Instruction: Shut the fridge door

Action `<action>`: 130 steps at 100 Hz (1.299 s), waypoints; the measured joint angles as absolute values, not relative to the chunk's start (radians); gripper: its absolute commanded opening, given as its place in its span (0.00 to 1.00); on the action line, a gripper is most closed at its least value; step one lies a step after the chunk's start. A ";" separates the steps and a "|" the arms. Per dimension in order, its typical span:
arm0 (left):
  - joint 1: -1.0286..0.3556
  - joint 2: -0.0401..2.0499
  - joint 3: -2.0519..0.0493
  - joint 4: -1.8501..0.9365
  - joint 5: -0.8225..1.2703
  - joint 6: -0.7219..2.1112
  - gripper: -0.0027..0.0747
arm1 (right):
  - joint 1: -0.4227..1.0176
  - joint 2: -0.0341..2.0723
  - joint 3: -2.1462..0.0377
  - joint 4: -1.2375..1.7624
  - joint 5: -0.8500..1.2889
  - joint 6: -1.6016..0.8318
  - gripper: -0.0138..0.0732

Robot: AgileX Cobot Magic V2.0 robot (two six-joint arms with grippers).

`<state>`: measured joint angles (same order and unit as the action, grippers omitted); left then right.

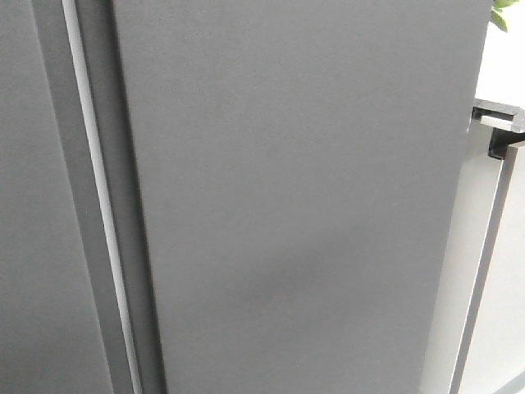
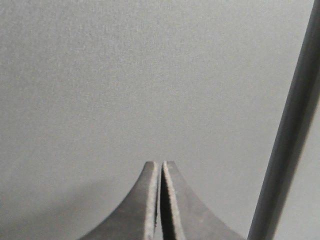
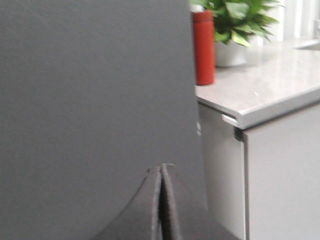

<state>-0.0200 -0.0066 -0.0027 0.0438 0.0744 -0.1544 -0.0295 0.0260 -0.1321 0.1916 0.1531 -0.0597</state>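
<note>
The fridge door [image 1: 312,197] fills most of the front view as a tall matte dark-grey panel; only its outer face shows, and its lining, bins and tape are hidden. A pale vertical strip [image 1: 102,213] runs along its left edge. My right gripper [image 3: 161,167] is shut and empty, its tips close to the door face [image 3: 95,90] near the door's right edge. My left gripper [image 2: 160,164] is shut and empty, facing a plain matte grey panel [image 2: 140,80] with a dark vertical strip [image 2: 290,135] beside it; I cannot tell which door this is. Neither gripper shows in the front view.
The plain twin door [image 1: 33,246] stands left of the pale strip. A light-grey cabinet [image 3: 280,180] under a pale countertop [image 3: 265,85] stands just right of the fridge door. A red bottle [image 3: 203,47] and a potted plant [image 3: 240,17] stand on the countertop.
</note>
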 measured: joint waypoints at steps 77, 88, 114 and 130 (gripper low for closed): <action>-0.020 -0.007 -0.003 0.044 0.074 -0.154 0.01 | -0.058 -0.009 0.012 0.012 0.017 0.082 0.08; -0.020 -0.007 -0.003 0.044 0.074 -0.154 0.01 | -0.058 -0.009 0.012 0.012 0.015 0.082 0.08; -0.020 -0.007 -0.003 0.044 0.074 -0.154 0.01 | -0.058 -0.009 0.012 0.012 0.015 0.082 0.08; -0.020 -0.007 -0.003 0.044 0.074 -0.154 0.01 | -0.058 -0.009 0.012 0.012 0.015 0.082 0.08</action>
